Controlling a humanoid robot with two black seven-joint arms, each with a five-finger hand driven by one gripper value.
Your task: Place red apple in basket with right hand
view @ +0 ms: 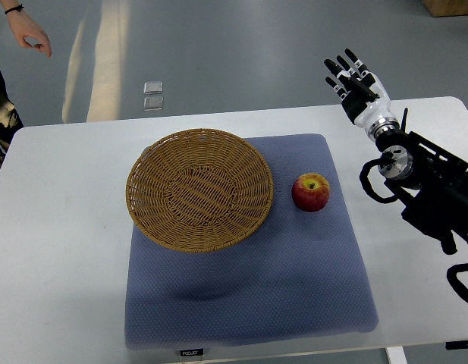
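Near the bench's [59, 227] far right corner the right hand [353, 78] hovers, fingers spread and empty; the red apple [311, 192] sits near the mat's right edge, just beside the basket [199, 189], and could roll if nudged.

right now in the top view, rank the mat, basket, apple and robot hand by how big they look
1. mat
2. basket
3. right hand
4. apple

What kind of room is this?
Probably a robot lab or workshop: a robot's right hand raised over a white table, a bare grey floor, and a person standing by.
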